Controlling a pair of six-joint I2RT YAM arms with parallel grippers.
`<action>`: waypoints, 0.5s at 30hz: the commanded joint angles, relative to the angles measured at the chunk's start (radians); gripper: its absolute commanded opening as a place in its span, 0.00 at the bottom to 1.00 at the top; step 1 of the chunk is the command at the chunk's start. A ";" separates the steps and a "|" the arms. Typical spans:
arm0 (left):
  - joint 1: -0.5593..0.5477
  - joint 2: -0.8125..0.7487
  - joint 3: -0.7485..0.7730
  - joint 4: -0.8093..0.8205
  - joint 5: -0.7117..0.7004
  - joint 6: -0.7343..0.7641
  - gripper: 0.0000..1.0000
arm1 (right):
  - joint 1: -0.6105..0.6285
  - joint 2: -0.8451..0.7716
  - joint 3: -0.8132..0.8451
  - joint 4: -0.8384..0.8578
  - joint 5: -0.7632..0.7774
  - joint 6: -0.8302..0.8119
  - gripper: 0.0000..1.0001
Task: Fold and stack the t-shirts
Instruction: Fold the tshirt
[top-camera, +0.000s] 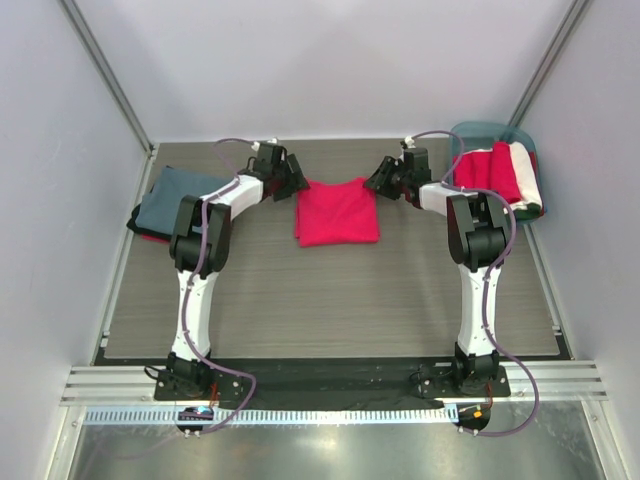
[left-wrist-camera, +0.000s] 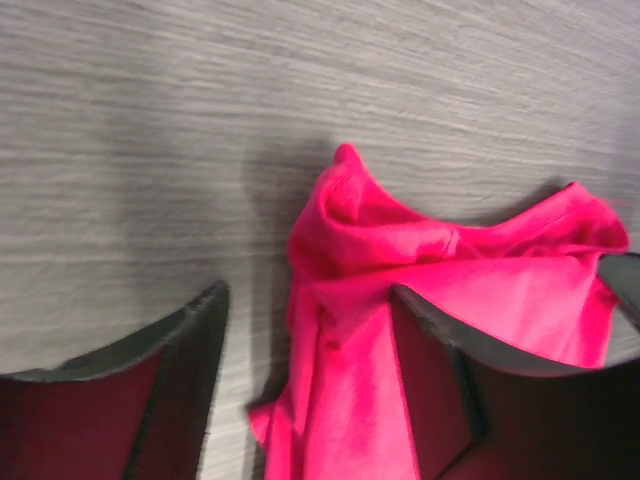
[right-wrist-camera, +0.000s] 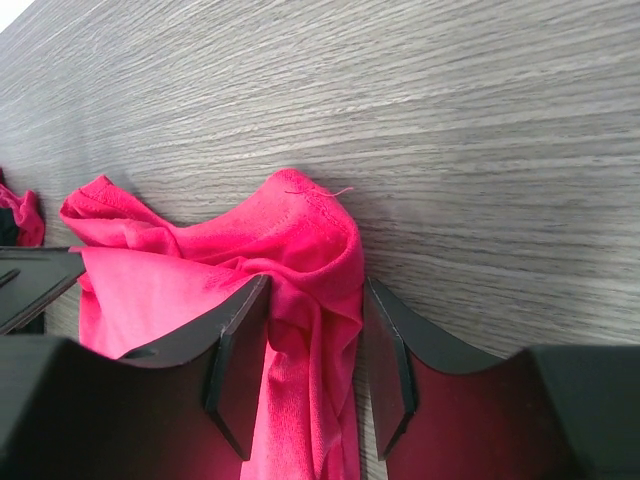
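- Left gripper (left-wrist-camera: 308, 300): jaws wide apart, straddling the far-left corner of the crimson t-shirt (top-camera: 337, 215). Cloth lay against one finger, and I saw bare counter (top-camera: 330, 300) between it and the other. Nothing held.
- Right gripper (right-wrist-camera: 318, 300): jaws much narrower, with the far-right corner of the same shirt bunched between them and filling the gap. I read both fingers as touching the cloth, though not yet pinching it.
- Both corners stood up in small peaks. The rest of the shirt lay flat as a folded, roughly square block at the middle of the counter's far half.
- Blue-grey t-shirt (top-camera: 180, 198): folded at the far-left edge of the counter, with a red edge showing under its near side. It lay well apart from the crimson one.
- Teal tub (top-camera: 470, 128): far-right corner. It held a red t-shirt (top-camera: 487, 168) and, beside that, a white t-shirt (top-camera: 528, 178).
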 joint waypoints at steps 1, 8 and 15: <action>0.002 0.048 -0.020 0.065 0.073 -0.052 0.64 | 0.010 0.028 0.021 -0.003 0.001 -0.018 0.47; -0.001 0.065 -0.075 0.157 0.129 -0.107 0.44 | 0.018 0.042 0.015 0.006 0.013 -0.015 0.41; -0.013 0.085 -0.077 0.215 0.130 -0.150 0.17 | 0.037 0.040 0.026 0.011 0.035 -0.014 0.10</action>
